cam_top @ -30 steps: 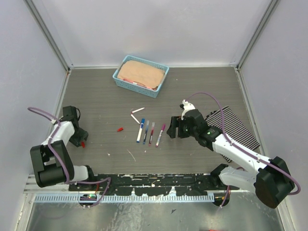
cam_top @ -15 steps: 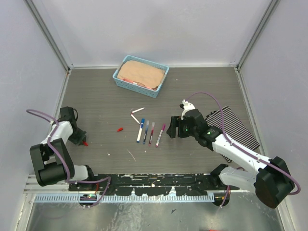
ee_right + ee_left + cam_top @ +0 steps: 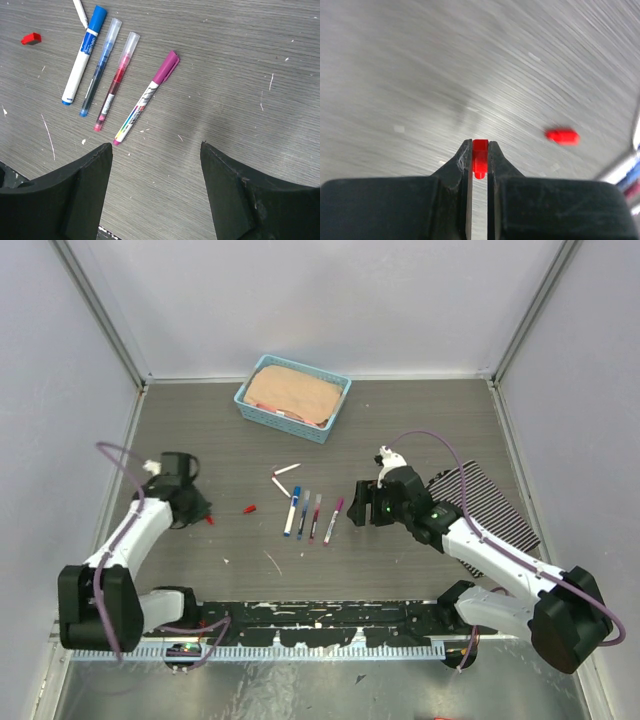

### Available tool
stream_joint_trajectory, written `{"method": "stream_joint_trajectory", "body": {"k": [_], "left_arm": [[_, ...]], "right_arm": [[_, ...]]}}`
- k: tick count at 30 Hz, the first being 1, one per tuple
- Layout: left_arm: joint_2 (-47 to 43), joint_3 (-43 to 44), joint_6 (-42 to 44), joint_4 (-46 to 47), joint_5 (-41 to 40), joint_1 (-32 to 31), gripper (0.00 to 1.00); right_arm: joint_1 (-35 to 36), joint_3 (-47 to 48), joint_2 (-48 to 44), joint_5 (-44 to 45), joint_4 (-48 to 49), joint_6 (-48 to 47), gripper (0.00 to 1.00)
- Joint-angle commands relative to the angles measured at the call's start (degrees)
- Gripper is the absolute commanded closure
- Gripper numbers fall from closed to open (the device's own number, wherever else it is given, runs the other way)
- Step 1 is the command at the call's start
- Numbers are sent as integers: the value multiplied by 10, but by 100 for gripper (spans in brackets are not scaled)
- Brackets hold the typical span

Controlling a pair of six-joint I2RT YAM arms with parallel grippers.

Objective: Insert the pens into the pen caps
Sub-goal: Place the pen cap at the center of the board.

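From above, your left gripper (image 3: 203, 517) sits at centre left, closed narrow on a red cap (image 3: 209, 522). A second red cap (image 3: 249, 509) lies just right of it, four capped pens (image 3: 316, 517) lie side by side at centre below two white pens (image 3: 287, 469), and your right gripper (image 3: 360, 506) is just right of the row, spread wide and holding nothing. Your left wrist view shows the held cap (image 3: 480, 156) pinched between both fingers (image 3: 465, 165), with the second cap (image 3: 562, 135) on the table at mid right. Your right wrist view shows its fingers (image 3: 80, 190) wide apart along the bottom, the four pens (image 3: 116, 80) at upper left and the second cap (image 3: 31, 38) at the far upper left.
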Motion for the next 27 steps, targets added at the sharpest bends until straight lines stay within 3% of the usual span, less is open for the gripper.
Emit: {"method": "stream_joint_trajectory", "body": {"k": [1,6,12,16,21,27], "left_arm": [[13,26,5,39,-12,-189,86],[82,44,35,84,-14,-326,88],[153,73,68,71,-24,-397,82],[171,70,70,71,-32,-419,70],[147,98,89,39,-53,-420,47],[128,192,136,3,-123,-418,40]], "right_arm": [[-2,42,-24,21,-10,2,24],[-2,62,-33,38,-46,11,24],[-2,79,-51,46,-80,34,24],[-2,85,-58,49,-97,47,25],[-2,93,-71,63,-123,55,25],[-2,109,-87,77,-158,58,25]]}}
